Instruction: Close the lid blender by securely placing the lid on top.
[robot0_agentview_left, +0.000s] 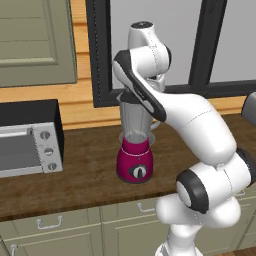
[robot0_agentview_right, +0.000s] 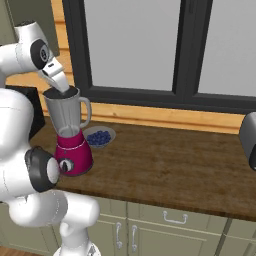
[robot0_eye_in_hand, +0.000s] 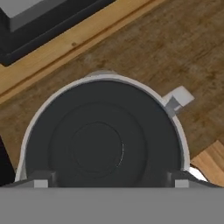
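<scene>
The blender (robot0_agentview_left: 134, 162) stands on the wooden counter, its magenta base and black dial below a clear greyish jar (robot0_agentview_right: 65, 116). In the hand view the black round lid (robot0_eye_in_hand: 98, 146) lies inside the jar's pale rim (robot0_eye_in_hand: 177, 127), with the jar's handle (robot0_eye_in_hand: 177, 99) to the right. My gripper (robot0_eye_in_hand: 109, 181) hovers straight above the jar mouth, close over it (robot0_agentview_right: 61, 86). It is open: the fingertips (robot0_eye_in_hand: 40, 180) stand wide apart and touch nothing. In the left base view my forearm covers the jar's top.
A grey-and-black toaster oven (robot0_agentview_left: 27, 145) sits at the counter's left. A bowl of blueberries (robot0_agentview_right: 99, 136) lies just behind the blender to its right. A dark appliance (robot0_agentview_right: 248, 135) is at the far right, the window frame (robot0_agentview_right: 150, 95) behind, cabinet drawers (robot0_agentview_right: 170, 217) below.
</scene>
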